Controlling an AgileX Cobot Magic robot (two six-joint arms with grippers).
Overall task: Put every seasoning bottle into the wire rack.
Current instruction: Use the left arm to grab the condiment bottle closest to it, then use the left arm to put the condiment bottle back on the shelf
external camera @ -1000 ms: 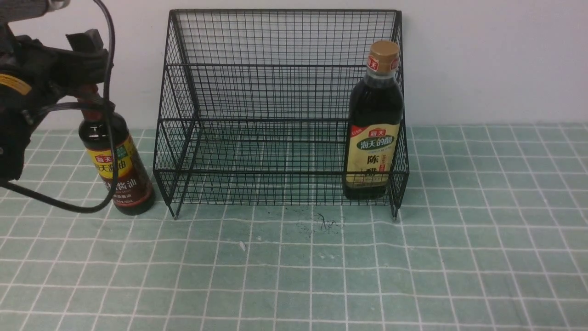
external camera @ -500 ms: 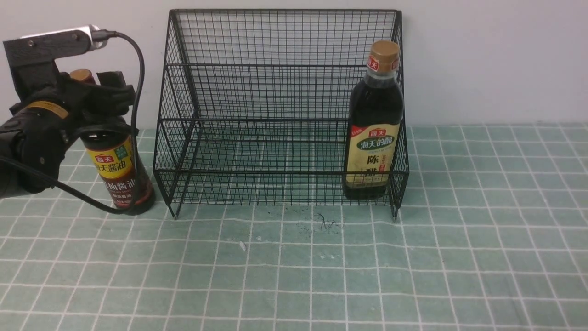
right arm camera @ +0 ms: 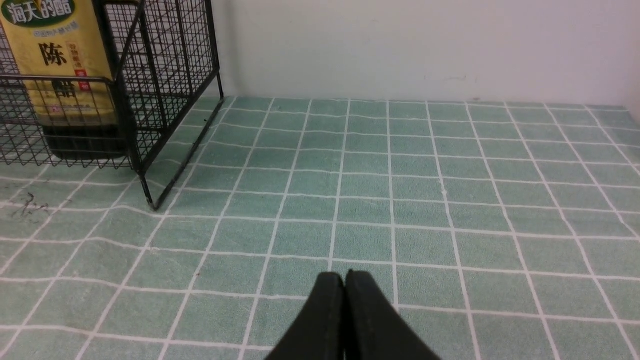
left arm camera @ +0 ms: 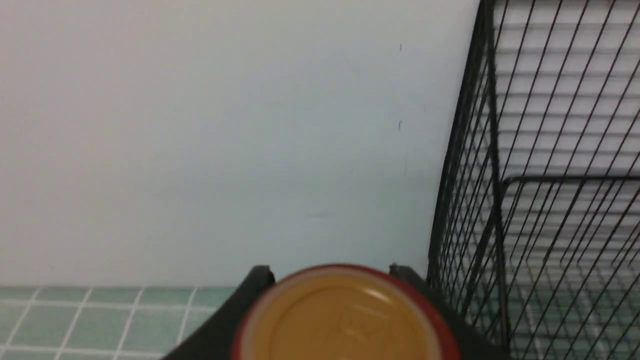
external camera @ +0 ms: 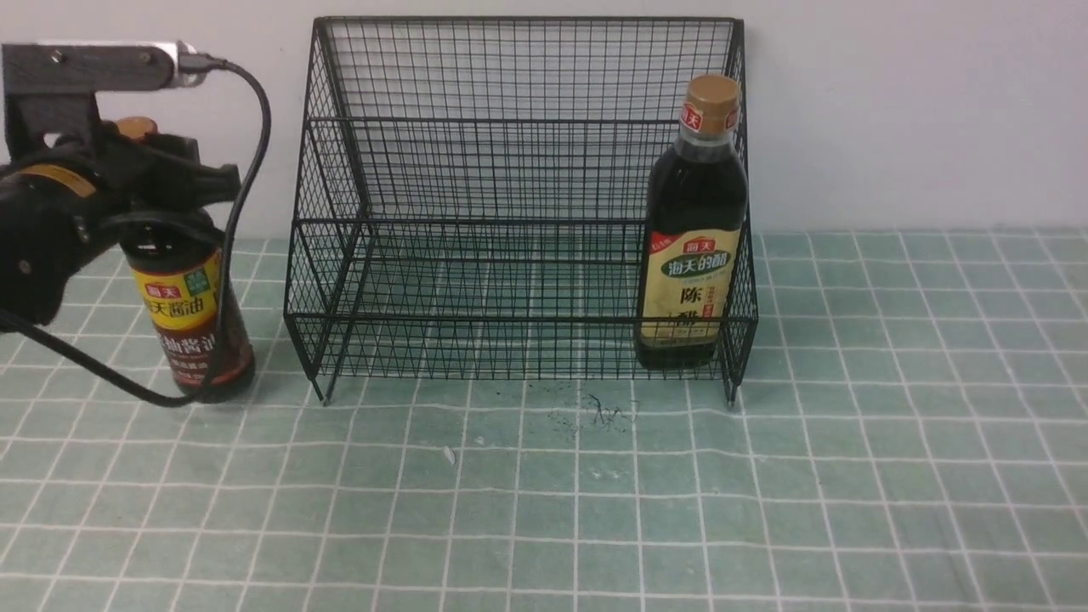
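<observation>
The slim seasoning bottle [external camera: 189,314], with a yellow and brown label, stands upright left of the wire rack [external camera: 510,170], outside it. My left gripper [external camera: 183,183] is shut on its neck just under the red-brown cap [left arm camera: 345,320], which fills the gap between the fingers in the left wrist view. The bottle's base is at cloth level; I cannot tell whether it touches. The wider bottle [external camera: 693,246], with a tan cap and cream label, stands in the rack's lower tier at its right end, and also shows in the right wrist view [right arm camera: 55,65]. My right gripper [right arm camera: 344,277] is shut and empty over the cloth right of the rack.
The rack's left side [left arm camera: 490,200] is close beside the held bottle. A white wall runs behind everything. A green checked cloth [external camera: 595,510] covers the table, with dark scuff marks [external camera: 599,414] in front of the rack. The left arm's cable [external camera: 229,280] hangs in front of the slim bottle.
The slim bottle stood upright with its base near the rack; it still stands upright but has shifted a little left, and my left gripper has closed on it. The wider bottle and the rack have not moved.
</observation>
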